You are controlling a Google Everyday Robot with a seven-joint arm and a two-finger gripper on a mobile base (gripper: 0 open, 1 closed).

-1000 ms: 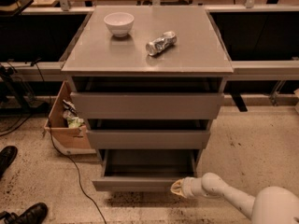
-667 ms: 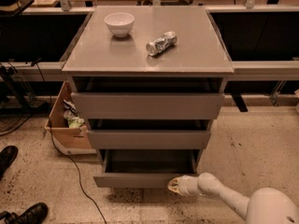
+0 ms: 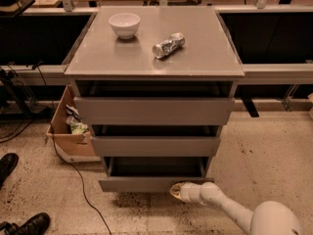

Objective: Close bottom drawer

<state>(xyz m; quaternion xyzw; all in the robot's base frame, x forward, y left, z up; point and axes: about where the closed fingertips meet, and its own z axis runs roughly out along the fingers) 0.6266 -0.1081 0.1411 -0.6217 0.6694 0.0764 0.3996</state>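
Speckled floor (image 3: 274, 146) below, tool (image 3: 177, 190) right up against the bottom drawer (image 3: 142, 183) front, right of its middle; its spread, no telling. Drawer's partly out, plain grey.

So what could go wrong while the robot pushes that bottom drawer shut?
The gripper sits at the lower edge of the front of the bottom drawer, right of its middle, so it might slip underneath or push the drawer in crooked and jam it. A hard shove could also shake the cabinet, and the silver can lying on its side on top might roll.
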